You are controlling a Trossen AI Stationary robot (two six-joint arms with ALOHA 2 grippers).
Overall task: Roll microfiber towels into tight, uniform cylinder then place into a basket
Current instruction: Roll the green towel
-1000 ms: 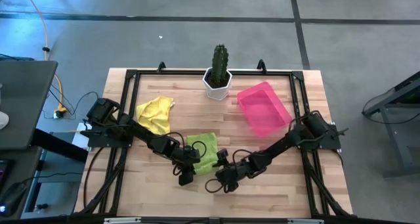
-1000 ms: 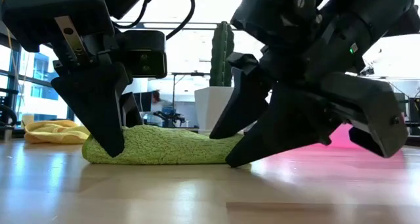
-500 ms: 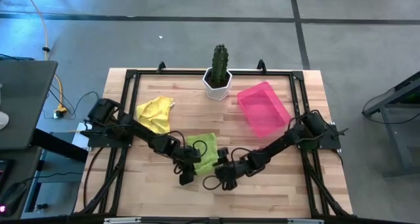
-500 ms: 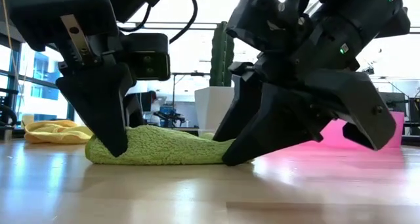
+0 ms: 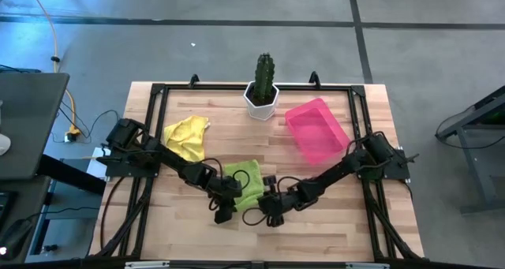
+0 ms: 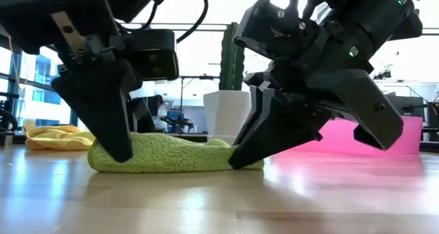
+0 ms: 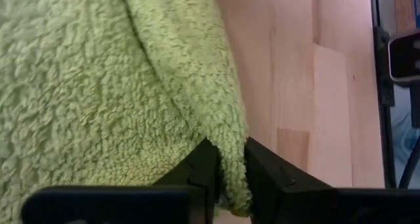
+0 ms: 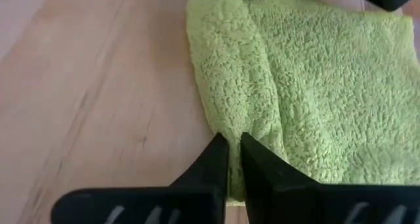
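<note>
The lime green towel [image 5: 246,181] lies at the table's middle near side, its near edge rolled into a low ridge [image 8: 226,73]. My left gripper [image 5: 230,196] is shut on the ridge's left end, and my right gripper [image 5: 264,199] is shut on its right end. Both point down with their tips at the table, as the low view shows for the left gripper [image 6: 118,151] and the right gripper [image 6: 241,160]. The yellow towel [image 5: 187,136] lies crumpled at the far left. The pink basket [image 5: 319,132] sits at the far right. My left gripper pinches the rolled edge of the green towel [image 7: 231,159] between its two fingers, at the towel's near left corner. The fingers come from above, slanting down. The towel lies on the table. My right gripper pinches the right end of the rolled ridge [image 8: 234,129] between its two fingers. The fingers slant down from the table's right, in line with the ridge. The towel rests on the table, with its flat part [image 8: 335,86] spread toward the far side.
A white pot with a cactus [image 5: 262,94] stands at the far edge's middle, between the yellow towel and the basket. Black frame rails [image 5: 158,103] run round the tabletop. Bare wood lies along the near edge.
My right gripper has moved slightly toward the far side at the green towel's near right end and has shut on it. The towel's right end has bunched up a little under it. My left gripper has stayed where it was.
</note>
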